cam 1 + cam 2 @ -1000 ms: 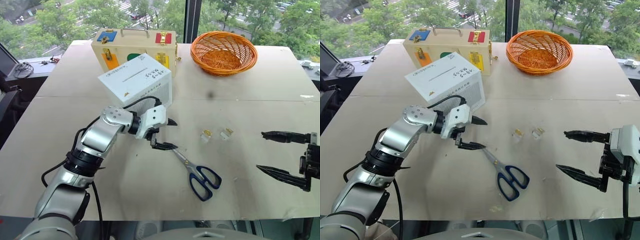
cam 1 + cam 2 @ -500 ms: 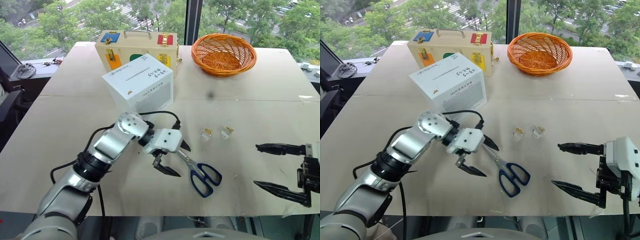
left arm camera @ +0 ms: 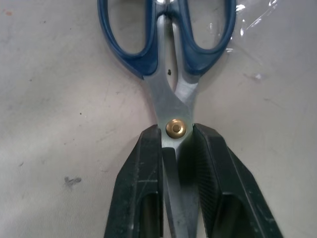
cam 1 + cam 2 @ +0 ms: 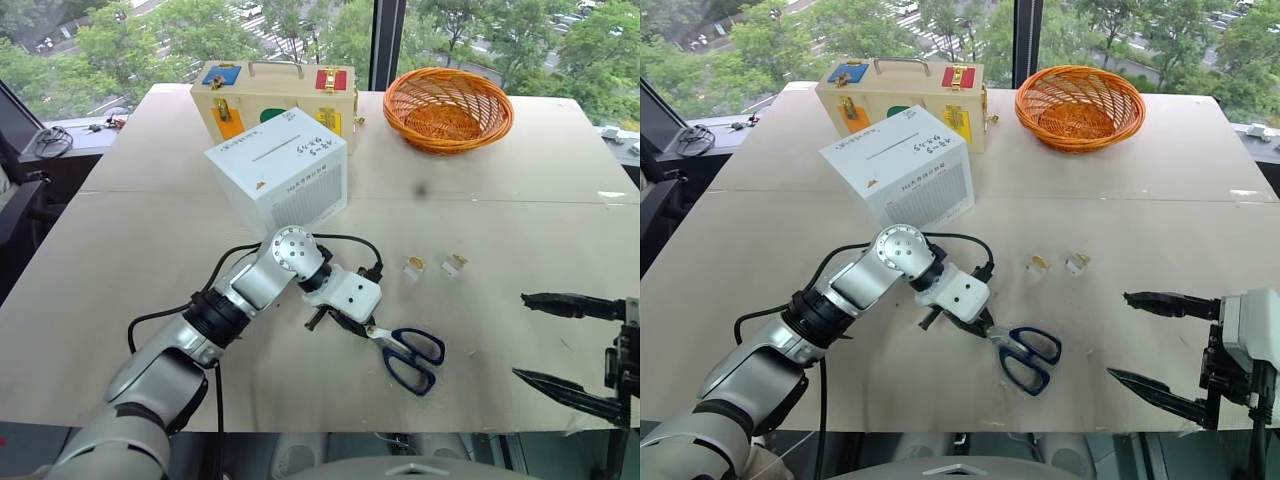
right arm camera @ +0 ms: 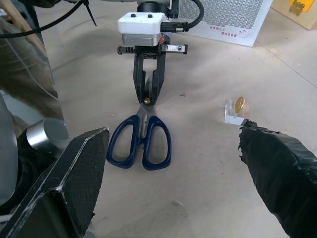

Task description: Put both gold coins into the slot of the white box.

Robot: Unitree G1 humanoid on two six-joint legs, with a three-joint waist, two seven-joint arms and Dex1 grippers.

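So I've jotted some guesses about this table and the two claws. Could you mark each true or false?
1. The left claw is closed around the blades of the scissors. True.
2. The right claw holds a gold coin. False: it is open and holds nothing.
3. Both gold coins stand on the table, in small clear holders. True.
4. The white box sits inside the orange basket. False: it stands on the table, in front of the wooden case.
5. The scissors have red handles. False: blue.
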